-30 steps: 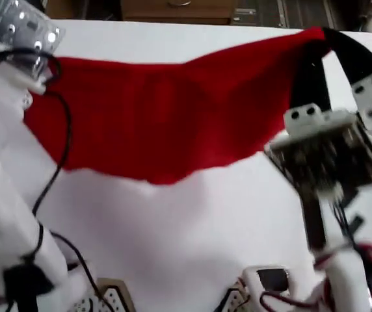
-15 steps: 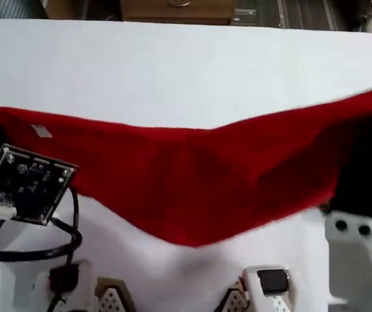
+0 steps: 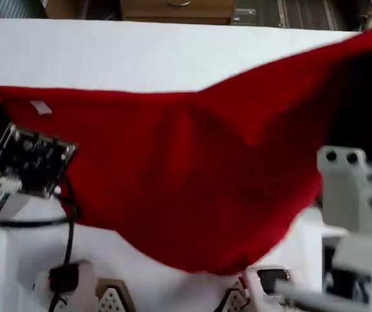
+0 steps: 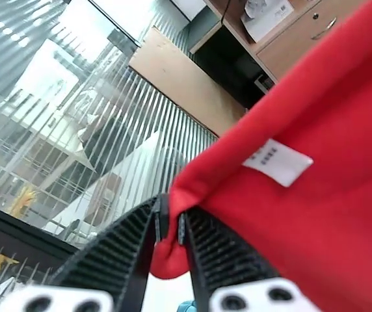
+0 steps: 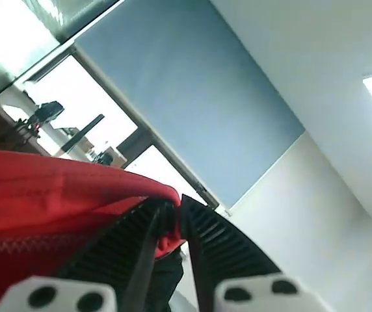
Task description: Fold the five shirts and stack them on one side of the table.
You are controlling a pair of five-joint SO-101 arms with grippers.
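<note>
Both arms are up and the red shirt [image 3: 199,175] is strung between them, off the white counter [image 3: 108,58]. The left gripper [image 4: 170,224] is clamped shut on one bunched corner of the cloth, just beside the small white label [image 4: 277,161]. The right gripper [image 5: 171,224] is pinched tight on the opposite corner, with a stitched hem running away from its jaws.

From the high view the shirt's long axis runs across the counter from the left side to the right, and it is tilted, with the right end held clearly higher than the left. The fabric is taut along the top edge, then bellies down in a broad point toward the middle of the near edge. I cannot tell whether that low point touches the counter.

The whole body of the shirt hangs below and between the two grippers, so neither arm is nearer. My read is that it needs levelling, right end down to match the left, before it can be laid flat for folding.

The cloth is plain, bright red and soft, and it drapes in loose folds.
</note>
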